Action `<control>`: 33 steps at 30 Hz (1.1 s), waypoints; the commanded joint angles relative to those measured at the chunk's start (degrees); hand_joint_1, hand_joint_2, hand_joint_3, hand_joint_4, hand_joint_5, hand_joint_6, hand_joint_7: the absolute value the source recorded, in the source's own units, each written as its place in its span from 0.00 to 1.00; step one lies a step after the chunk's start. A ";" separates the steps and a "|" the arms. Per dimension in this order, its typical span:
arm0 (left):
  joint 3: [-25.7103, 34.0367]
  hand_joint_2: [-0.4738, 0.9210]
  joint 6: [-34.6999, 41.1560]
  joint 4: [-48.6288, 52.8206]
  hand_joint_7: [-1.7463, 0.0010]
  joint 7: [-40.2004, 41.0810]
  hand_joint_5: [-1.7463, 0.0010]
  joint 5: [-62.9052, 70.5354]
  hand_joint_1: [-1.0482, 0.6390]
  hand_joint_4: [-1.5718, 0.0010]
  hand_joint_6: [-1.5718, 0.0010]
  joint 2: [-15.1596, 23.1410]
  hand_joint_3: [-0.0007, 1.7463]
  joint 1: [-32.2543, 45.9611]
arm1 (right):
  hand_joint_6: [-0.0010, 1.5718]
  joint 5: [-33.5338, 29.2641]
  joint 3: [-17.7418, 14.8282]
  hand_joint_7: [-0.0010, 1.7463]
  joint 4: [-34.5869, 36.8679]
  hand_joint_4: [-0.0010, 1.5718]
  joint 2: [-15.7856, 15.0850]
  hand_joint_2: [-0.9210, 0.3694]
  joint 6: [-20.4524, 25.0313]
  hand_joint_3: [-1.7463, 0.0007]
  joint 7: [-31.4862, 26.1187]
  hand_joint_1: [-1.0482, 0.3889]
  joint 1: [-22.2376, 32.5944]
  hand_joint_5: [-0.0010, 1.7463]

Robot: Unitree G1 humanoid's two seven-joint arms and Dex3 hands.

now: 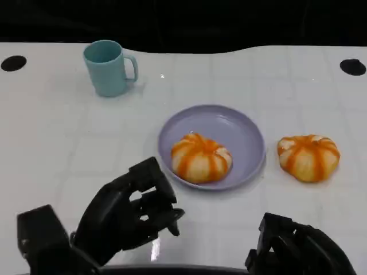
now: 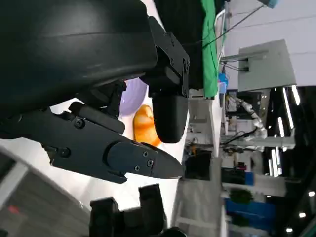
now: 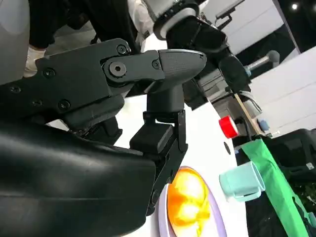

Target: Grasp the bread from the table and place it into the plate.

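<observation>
Two orange-striped buns show in the head view: one bun in the plate (image 1: 200, 158), resting in the lower left part of the lavender plate (image 1: 243, 134) at the frame's centre, and a second bun on the surface (image 1: 308, 157) just right of the plate, apart from its rim. That second bun is the one left to move. The left robot hand (image 1: 135, 209) sits at the lower left of the frame, below and left of the plate, fingers curled inward around nothing. The right robot hand (image 1: 298, 249) lies at the lower right edge, below the loose bun; whether its fingers are spread or closed I cannot tell. A teal mug (image 1: 109, 67) stands at the upper left on the white surface (image 1: 57, 143), well clear of everything. The bun looks light and soft, likely to dent under pressure, with a domed, ridged top. My judgement is that a gentle grip across its widest part, fingers low on opposite sides, would suit it best.
</observation>
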 commanded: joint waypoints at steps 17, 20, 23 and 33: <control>2.07 1.00 5.85 -1.61 0.00 -7.87 0.00 -7.38 0.26 0.52 0.67 -2.27 0.08 9.91 | 0.49 1.31 -1.48 0.79 0.20 0.56 -1.54 0.00 -0.20 0.86 1.84 0.23 0.67 0.92; 2.52 1.00 6.05 -1.30 0.00 -8.67 0.00 -7.10 0.26 0.52 0.67 -2.27 0.08 9.71 | 0.50 1.26 -1.63 0.79 0.38 0.56 -1.65 0.00 -0.36 0.86 1.83 0.24 0.70 0.92; 2.90 1.00 6.38 -0.82 0.00 -9.11 0.00 -6.87 0.26 0.52 0.67 -2.23 0.07 9.40 | 0.49 1.45 -1.81 0.79 0.60 0.55 -1.71 0.00 0.03 0.86 1.81 0.23 0.61 0.92; 3.75 1.00 6.52 0.58 0.00 -9.90 0.00 -6.59 0.26 0.53 0.67 -2.67 0.06 8.26 | 0.48 1.30 -2.30 0.79 2.40 0.54 -1.67 0.00 -0.95 0.86 2.87 0.23 0.04 0.92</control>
